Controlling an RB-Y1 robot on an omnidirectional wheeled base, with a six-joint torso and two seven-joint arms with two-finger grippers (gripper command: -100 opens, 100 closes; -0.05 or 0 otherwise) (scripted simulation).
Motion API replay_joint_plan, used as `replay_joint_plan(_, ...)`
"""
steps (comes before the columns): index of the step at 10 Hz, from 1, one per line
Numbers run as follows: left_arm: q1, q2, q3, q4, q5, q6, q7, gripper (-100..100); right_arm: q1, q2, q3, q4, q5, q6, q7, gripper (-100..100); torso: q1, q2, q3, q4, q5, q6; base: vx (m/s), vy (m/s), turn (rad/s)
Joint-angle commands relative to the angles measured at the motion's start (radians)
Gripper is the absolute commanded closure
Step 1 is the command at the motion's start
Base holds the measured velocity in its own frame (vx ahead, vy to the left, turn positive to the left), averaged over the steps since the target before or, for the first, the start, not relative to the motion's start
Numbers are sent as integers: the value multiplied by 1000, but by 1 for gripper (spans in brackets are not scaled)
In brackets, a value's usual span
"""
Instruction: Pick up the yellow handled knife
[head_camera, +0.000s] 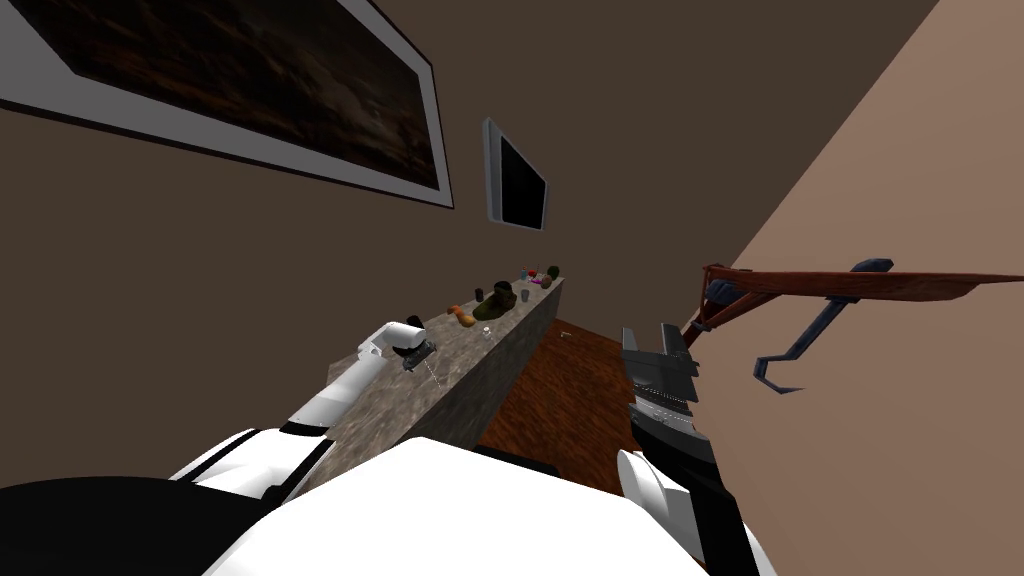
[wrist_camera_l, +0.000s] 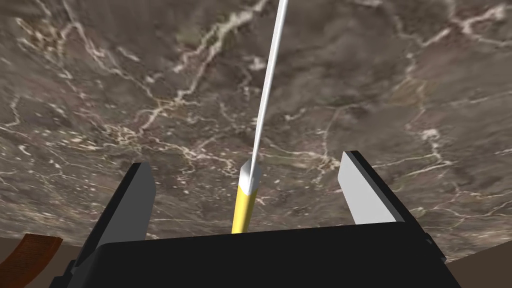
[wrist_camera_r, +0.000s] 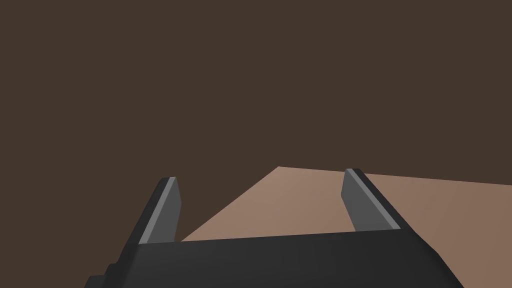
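Observation:
A knife with a yellow handle and a long thin white blade lies on a dark marbled counter. My left gripper is open right over it, with the handle between the two fingers and touching neither; the handle's end is hidden under the gripper body. From the head camera, the left gripper sits low over the near part of the counter, the blade poking out beyond it. My right gripper is open and holds nothing; it hangs off to the right, away from the counter.
Several small objects, among them an orange one and a dark green one, stand further along the counter. A red-brown shelf with a dark hook juts from the right wall. Wooden floor lies beside the counter.

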Motion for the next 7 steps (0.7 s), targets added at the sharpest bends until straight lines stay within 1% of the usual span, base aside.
replay_joint_plan(1, 0, 0, 0, 0, 0, 0, 0, 0, 0, 0, 0, 0, 0, 0, 0, 0, 0, 0, 0, 0, 0, 0, 0, 0, 0)
replay_joint_plan(2, -3, 0, 3, 31, -4, -20, -1, -100, 0, 0, 0, 0, 0, 0, 0, 0, -1, 0, 0, 0, 0, 0, -22, 3, -104)
replay_joint_plan(4, -6, 0, 6, 61, -7, -39, -3, -100, 0, 0, 0, 0, 0, 0, 0, 0, -1, 3, 2, 1, 0, 0, -38, 7, -114)
replay_joint_plan(7, -13, -1, 14, 138, -16, -87, -6, -100, 0, 0, 0, 0, 0, 0, 0, 0, 0, 4, 2, 1, 0, 0, -43, 8, -126)
